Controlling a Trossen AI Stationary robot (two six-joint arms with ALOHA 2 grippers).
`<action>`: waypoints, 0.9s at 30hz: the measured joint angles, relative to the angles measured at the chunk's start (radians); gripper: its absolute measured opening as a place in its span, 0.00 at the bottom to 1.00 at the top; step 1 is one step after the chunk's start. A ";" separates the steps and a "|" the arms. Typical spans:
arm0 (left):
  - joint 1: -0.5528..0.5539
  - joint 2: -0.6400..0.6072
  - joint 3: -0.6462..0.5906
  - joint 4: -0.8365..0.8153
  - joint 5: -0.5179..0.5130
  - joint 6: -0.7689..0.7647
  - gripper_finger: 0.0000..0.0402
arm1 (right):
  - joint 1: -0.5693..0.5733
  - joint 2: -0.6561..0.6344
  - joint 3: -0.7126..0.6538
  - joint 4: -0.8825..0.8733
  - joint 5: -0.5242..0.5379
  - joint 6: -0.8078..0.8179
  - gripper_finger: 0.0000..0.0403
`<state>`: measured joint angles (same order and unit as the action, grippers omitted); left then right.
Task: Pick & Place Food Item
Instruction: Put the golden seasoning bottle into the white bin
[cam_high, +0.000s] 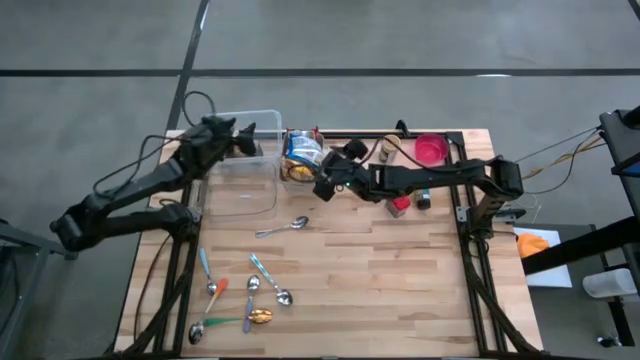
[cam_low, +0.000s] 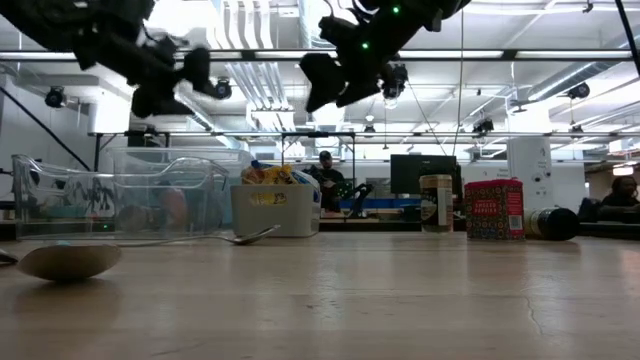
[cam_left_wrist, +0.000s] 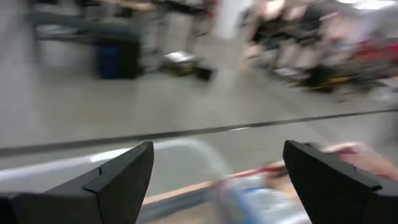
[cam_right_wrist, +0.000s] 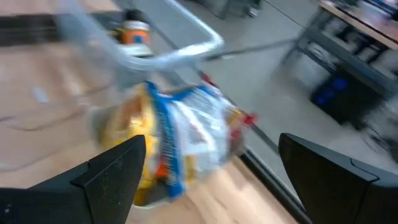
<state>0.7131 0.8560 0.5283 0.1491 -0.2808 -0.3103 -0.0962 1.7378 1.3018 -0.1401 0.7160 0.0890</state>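
Note:
A blue, white and yellow snack bag (cam_high: 301, 152) (cam_right_wrist: 186, 134) stands in a small white tub (cam_low: 275, 208) at the table's far side, next to a clear plastic bin (cam_high: 245, 170) (cam_low: 120, 195). My right gripper (cam_high: 325, 186) (cam_right_wrist: 211, 165) hangs open in the air just right of and nearer than the tub, pointing at the bag without touching it. My left gripper (cam_high: 246, 140) (cam_left_wrist: 214, 177) is open too, raised above the clear bin's far rim with nothing between its fingers.
Several spoons (cam_high: 282, 228) (cam_high: 270, 280) lie on the near left part of the table. A pink bowl (cam_high: 431, 150), a jar (cam_high: 386, 152), a red can (cam_high: 400, 206) and a dark can (cam_high: 423, 201) on its side are at the far right. People show in the room beyond.

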 joint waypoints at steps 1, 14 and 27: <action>0.000 -0.028 0.002 0.000 0.053 0.000 0.90 | -0.010 -0.009 0.000 -0.022 -0.001 0.018 0.90; -0.004 -0.187 0.002 0.011 0.503 0.044 0.90 | -0.256 -0.054 0.094 -0.415 -0.222 0.283 0.90; -0.005 -0.177 -0.010 0.004 0.510 0.052 0.90 | -0.491 -0.056 0.182 -0.735 -0.356 0.391 0.90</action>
<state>0.7078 0.6788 0.5179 0.1534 0.2294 -0.2588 -0.5873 1.6814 1.4840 -0.8749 0.3603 0.4801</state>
